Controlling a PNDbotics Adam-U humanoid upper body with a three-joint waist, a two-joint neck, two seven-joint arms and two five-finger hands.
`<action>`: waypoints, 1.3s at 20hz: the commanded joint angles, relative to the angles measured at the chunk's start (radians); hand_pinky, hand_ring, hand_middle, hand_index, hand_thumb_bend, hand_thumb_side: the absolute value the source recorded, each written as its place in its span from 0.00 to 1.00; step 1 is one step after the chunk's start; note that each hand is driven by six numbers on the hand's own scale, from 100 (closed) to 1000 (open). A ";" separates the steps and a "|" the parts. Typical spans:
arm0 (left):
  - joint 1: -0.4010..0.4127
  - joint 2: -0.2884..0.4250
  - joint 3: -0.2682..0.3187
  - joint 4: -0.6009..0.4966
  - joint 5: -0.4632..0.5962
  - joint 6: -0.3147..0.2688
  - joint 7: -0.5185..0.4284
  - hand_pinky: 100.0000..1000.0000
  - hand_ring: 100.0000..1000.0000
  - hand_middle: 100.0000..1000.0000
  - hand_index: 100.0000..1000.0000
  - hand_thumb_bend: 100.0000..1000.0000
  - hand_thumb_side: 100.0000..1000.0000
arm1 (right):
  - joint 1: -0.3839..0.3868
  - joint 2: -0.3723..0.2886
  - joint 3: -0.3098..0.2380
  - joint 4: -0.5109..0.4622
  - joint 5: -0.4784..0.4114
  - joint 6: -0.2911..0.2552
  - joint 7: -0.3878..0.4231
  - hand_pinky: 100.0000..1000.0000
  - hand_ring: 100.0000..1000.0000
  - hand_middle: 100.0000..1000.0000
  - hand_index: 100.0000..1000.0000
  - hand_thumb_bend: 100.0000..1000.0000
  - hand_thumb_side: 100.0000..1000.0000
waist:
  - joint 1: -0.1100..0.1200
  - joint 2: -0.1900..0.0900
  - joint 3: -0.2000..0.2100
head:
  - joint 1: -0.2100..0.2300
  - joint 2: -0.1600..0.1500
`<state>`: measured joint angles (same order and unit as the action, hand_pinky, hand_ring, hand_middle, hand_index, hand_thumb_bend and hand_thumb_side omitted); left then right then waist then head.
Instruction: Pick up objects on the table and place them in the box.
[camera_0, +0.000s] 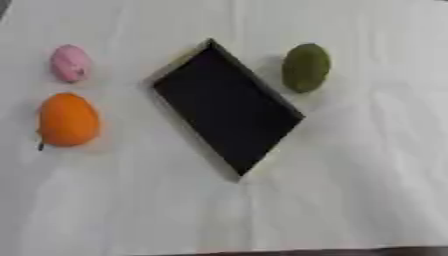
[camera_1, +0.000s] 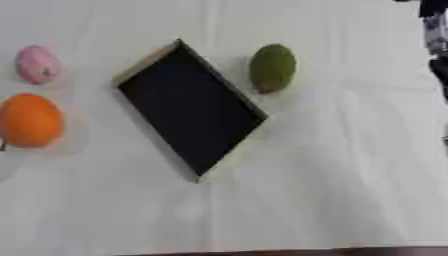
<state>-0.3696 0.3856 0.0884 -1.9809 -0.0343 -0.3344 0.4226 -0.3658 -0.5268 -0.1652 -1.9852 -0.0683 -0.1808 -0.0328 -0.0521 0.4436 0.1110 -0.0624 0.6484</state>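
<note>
Left eye view shows a black box (camera_0: 229, 107) lying askew at the middle of a white-covered surface (camera_0: 350, 200), one corner pointing away and one toward the robot, with nothing visible inside it. To the box's right, just beside its far long edge, sits a green oval fruit-like object (camera_0: 306, 67). To the box's left and well apart from it lie a small pink rounded object (camera_0: 70, 63) and, nearer the robot, a larger orange one (camera_0: 67, 120) with a short dark stem at its lower end. All three wait outside the box, so the task looks barely begun. Neither hand shows clearly: the right eye view has only a dark blurred part of the robot's arm (camera_1: 435, 30) at the upper right corner, beyond the green object, and I cannot tell how either hand's fingers stand. By their looks, the objects are smooth, rounded and light, likely to roll or slip. Each is probably best taken across its narrow middle, fingers on one flank and thumb opposite. The orange one, being widest, calls for the widest opening.
</note>
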 joint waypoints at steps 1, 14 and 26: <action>0.000 0.017 0.003 -0.019 0.004 0.000 -0.003 0.66 0.64 0.69 0.77 0.16 0.54 | -0.024 -0.053 -0.003 -0.015 0.016 -0.016 0.004 0.91 0.69 0.57 0.72 0.00 0.51 | -0.004 -0.031 -0.003 | 0.008 -0.002; 0.012 0.038 0.002 -0.019 -0.003 0.002 0.001 0.66 0.64 0.70 0.78 0.15 0.54 | -0.111 -0.371 0.075 0.013 0.212 0.088 0.122 0.87 0.75 0.65 0.79 0.00 0.13 | -0.016 -0.042 -0.005 | 0.006 0.011; 0.012 0.038 -0.008 -0.019 -0.002 0.009 -0.004 0.66 0.64 0.70 0.77 0.14 0.55 | -0.180 -0.603 0.227 0.050 0.400 0.026 0.310 0.86 0.81 0.75 0.85 0.00 0.24 | -0.021 -0.042 0.015 | -0.017 0.008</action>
<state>-0.3511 0.3970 0.0816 -1.9809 -0.0384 -0.3295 0.4199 -0.5320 -1.0802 0.0576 -1.9387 0.3079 -0.1436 0.2583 -0.0761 0.4271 0.1253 -0.0738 0.6588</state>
